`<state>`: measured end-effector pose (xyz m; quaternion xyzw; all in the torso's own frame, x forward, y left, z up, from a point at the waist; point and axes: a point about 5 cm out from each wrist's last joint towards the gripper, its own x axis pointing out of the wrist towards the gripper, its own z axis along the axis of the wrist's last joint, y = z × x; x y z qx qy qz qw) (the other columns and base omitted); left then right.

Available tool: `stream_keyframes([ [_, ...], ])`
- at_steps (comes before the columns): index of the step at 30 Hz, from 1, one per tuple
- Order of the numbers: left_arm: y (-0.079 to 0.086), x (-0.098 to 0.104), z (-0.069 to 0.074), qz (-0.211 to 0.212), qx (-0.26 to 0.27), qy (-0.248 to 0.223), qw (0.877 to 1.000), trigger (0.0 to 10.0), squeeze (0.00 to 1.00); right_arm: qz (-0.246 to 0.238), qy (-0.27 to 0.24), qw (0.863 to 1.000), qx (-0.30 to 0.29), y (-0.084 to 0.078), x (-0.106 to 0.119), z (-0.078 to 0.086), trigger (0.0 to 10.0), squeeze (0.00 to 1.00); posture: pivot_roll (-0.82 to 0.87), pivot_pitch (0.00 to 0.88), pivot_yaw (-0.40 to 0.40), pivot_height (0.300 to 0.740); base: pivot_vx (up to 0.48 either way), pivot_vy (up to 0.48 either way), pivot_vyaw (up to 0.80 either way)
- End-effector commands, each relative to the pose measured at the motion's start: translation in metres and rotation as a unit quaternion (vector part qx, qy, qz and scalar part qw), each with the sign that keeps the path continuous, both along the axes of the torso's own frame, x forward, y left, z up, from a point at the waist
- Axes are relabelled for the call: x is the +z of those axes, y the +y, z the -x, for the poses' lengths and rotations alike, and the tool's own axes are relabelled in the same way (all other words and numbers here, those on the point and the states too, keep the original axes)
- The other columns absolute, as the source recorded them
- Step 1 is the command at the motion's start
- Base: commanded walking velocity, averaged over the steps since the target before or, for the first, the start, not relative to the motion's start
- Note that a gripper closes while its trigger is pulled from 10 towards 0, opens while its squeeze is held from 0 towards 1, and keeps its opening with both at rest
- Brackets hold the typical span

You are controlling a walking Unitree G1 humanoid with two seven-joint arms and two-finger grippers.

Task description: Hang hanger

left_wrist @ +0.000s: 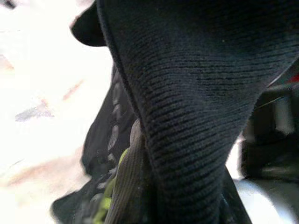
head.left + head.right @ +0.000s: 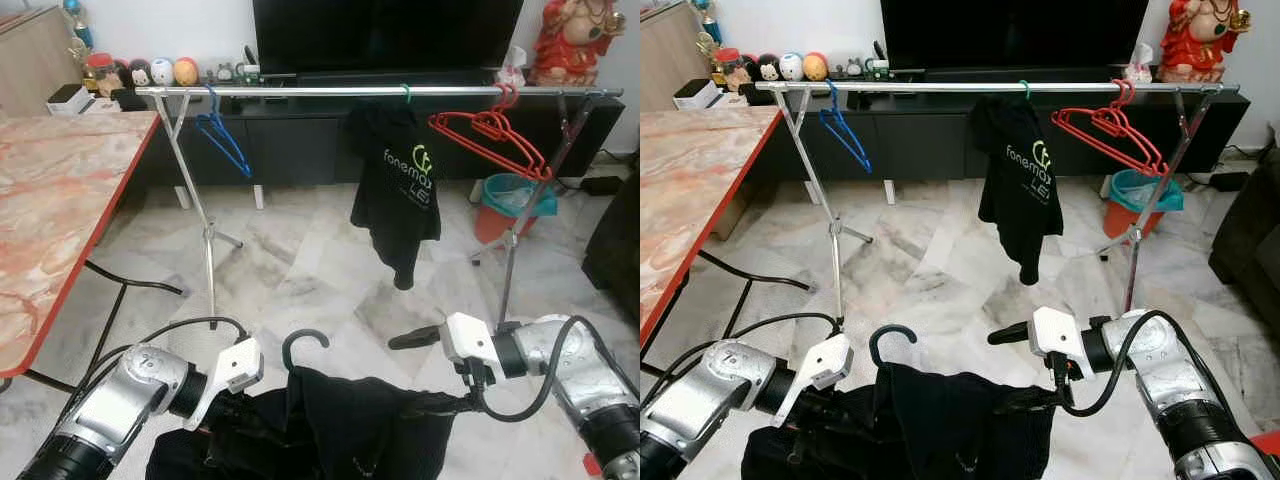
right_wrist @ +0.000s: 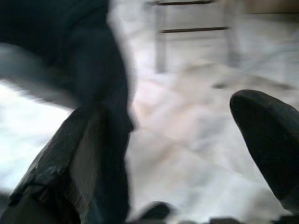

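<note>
A black hanger's hook (image 2: 305, 345) sticks up from a black garment (image 2: 340, 425) held low in front of me. My left gripper (image 2: 225, 425) is buried in the cloth at its left side and holds it up. My right gripper (image 2: 410, 372) is open wide at the garment's right side: one finger (image 2: 415, 338) points free to the left, and the other lies against the cloth, as the right wrist view shows. The silver rail (image 2: 380, 91) runs across ahead, well above both grippers. A blue hanger (image 2: 222, 138), a hung black T-shirt (image 2: 395, 190) and red hangers (image 2: 490, 135) hang on it.
A marble-patterned table with a red edge (image 2: 50, 200) stands close on the left. The rack's legs (image 2: 205, 230) reach the tiled floor. Behind are a dark TV cabinet (image 2: 290, 145) and a TV (image 2: 385, 35). A teal and orange bin (image 2: 510, 205) and a dark sofa (image 2: 615, 250) sit right.
</note>
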<state>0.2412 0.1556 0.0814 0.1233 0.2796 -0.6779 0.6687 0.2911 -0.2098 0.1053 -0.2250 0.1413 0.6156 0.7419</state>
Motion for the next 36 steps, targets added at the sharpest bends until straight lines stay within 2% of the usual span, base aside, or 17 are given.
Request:
stream_keyframes([
  [1,0.002,-0.004,-0.004,-0.016,0.015,-0.019,1.000,1.8,0.00,-0.017,-0.050,0.997,-0.050,-0.004,0.015,-0.014,10.0,0.00,0.06,0.000,0.010,0.740,0.000,0.000,0.00],
  [3,0.002,-0.007,-0.006,-0.021,0.025,-0.033,0.999,1.8,0.00,-0.035,-0.062,0.995,-0.076,-0.005,0.020,-0.019,10.0,0.00,0.06,0.000,0.011,0.740,0.000,0.000,0.00],
  [4,0.002,-0.010,-0.013,-0.021,0.070,-0.050,0.996,10.0,0.00,-0.058,-0.087,0.988,-0.113,-0.007,0.025,-0.025,10.0,0.00,0.06,0.000,0.011,0.740,0.000,0.000,0.00],
  [9,0.002,-0.011,-0.026,-0.001,0.136,-0.098,0.986,10.0,0.00,-0.110,-0.115,0.969,-0.191,-0.008,0.028,-0.032,10.0,0.00,0.06,0.000,0.010,0.740,0.000,0.000,0.00],
  [11,0.004,-0.009,-0.040,0.013,0.205,-0.134,0.969,10.0,0.00,-0.138,-0.123,0.951,-0.246,-0.007,0.026,-0.037,10.0,0.00,0.05,0.000,0.009,0.740,0.000,0.000,0.00],
  [13,0.008,-0.004,-0.058,0.029,0.301,-0.172,0.937,10.0,0.00,-0.154,-0.128,0.923,-0.330,-0.010,0.017,-0.041,10.0,0.00,0.06,0.000,0.011,0.740,0.000,0.000,0.00],
  [14,0.008,-0.004,-0.058,0.029,0.301,-0.172,0.937,10.0,0.00,-0.154,-0.128,0.923,-0.330,-0.010,0.017,-0.041,10.0,0.00,0.06,0.000,0.011,0.740,0.000,0.000,0.00],
  [17,0.013,0.001,-0.071,0.045,0.393,-0.203,0.896,10.0,0.00,-0.171,-0.120,0.876,-0.434,-0.015,-0.001,-0.040,10.0,0.00,0.05,0.000,0.010,0.740,0.000,0.000,0.00],
  [19,0.018,0.000,-0.073,0.051,0.447,-0.221,0.865,10.0,0.00,-0.203,-0.091,0.832,-0.508,-0.015,-0.020,-0.032,10.0,0.00,0.05,0.000,0.006,0.740,0.000,0.000,0.00],
  [21,0.024,-0.002,-0.074,0.055,0.489,-0.221,0.842,10.0,0.00,-0.208,-0.084,0.809,-0.544,-0.015,-0.032,-0.025,10.0,0.00,0.04,0.000,0.005,0.740,0.000,0.000,0.00],
  [22,0.031,-0.004,-0.073,0.061,0.532,-0.223,0.814,10.0,0.00,-0.206,-0.071,0.778,-0.589,-0.015,-0.049,-0.014,10.0,0.00,0.04,0.000,0.001,0.740,0.000,0.000,0.00],
  [24,0.033,-0.005,-0.071,0.071,0.552,-0.221,0.801,10.0,0.00,-0.203,-0.061,0.756,-0.619,-0.016,-0.061,-0.006,10.0,0.00,0.04,0.000,0.001,0.740,0.000,0.000,0.00],
  [25,0.033,-0.007,-0.069,0.082,0.571,-0.218,0.787,10.0,0.00,-0.207,-0.043,0.730,-0.650,-0.013,-0.072,0.003,10.0,0.00,0.04,0.000,0.001,0.740,0.000,0.000,0.00],
  [26,0.033,-0.008,-0.067,0.084,0.580,-0.217,0.781,10.0,0.00,-0.212,-0.033,0.719,-0.661,-0.012,-0.077,0.007,10.0,0.00,0.04,0.000,0.001,0.740,0.000,0.000,0.00],
  [30,0.026,-0.013,-0.055,0.113,0.595,-0.203,0.769,10.0,0.00,-0.213,-0.017,0.698,-0.684,-0.002,-0.092,0.019,10.0,0.00,0.03,0.000,0.000,0.740,0.000,0.000,0.00],
  [33,0.023,-0.019,-0.049,0.101,0.603,-0.203,0.764,10.0,0.00,-0.205,-0.013,0.691,-0.693,0.000,-0.097,0.022,10.0,0.00,0.04,0.000,-0.007,0.740,0.000,0.000,0.00],
  [36,0.018,-0.024,-0.046,0.104,0.624,-0.204,0.747,10.0,0.00,-0.205,-0.012,0.680,-0.704,0.002,-0.098,0.022,10.0,0.00,0.03,0.000,-0.017,0.740,0.000,0.000,0.00],
])
